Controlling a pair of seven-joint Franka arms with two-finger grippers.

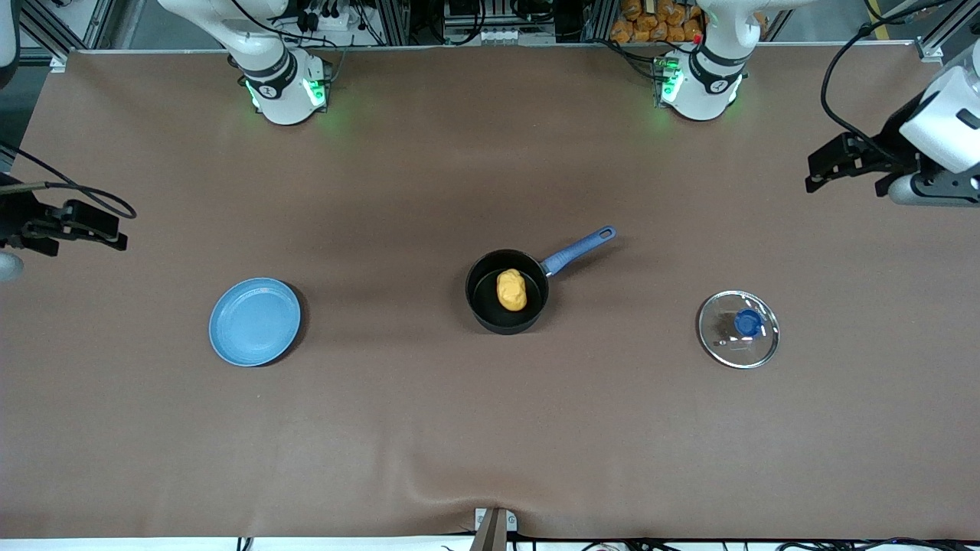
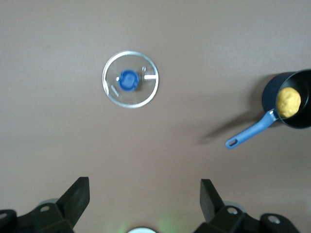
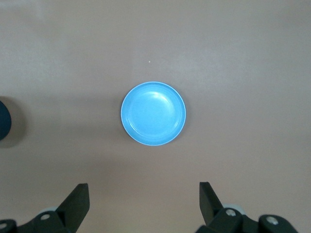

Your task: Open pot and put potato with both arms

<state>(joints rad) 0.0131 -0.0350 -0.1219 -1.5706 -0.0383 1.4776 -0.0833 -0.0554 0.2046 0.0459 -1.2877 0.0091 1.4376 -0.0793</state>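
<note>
The black pot [image 1: 484, 304] with its blue handle [image 1: 579, 249] stands uncovered at the table's middle. The yellow-orange potato [image 1: 511, 290] lies inside it. The glass lid [image 1: 723, 340] with its blue knob lies flat on the table toward the left arm's end, apart from the pot. My left gripper [image 1: 838, 162] is open and empty, high over the table's left-arm end. Its wrist view shows the lid [image 2: 141, 92], the pot [image 2: 270, 95] and the potato [image 2: 288, 102]. My right gripper [image 1: 73, 226] is open and empty, high over the right-arm end.
A flat light-blue plate [image 1: 255, 321] lies empty toward the right arm's end, level with the pot. It also shows in the right wrist view [image 3: 153, 113], where the pot's edge [image 3: 4, 121] shows too. The brown table cover has a ridge at the near edge.
</note>
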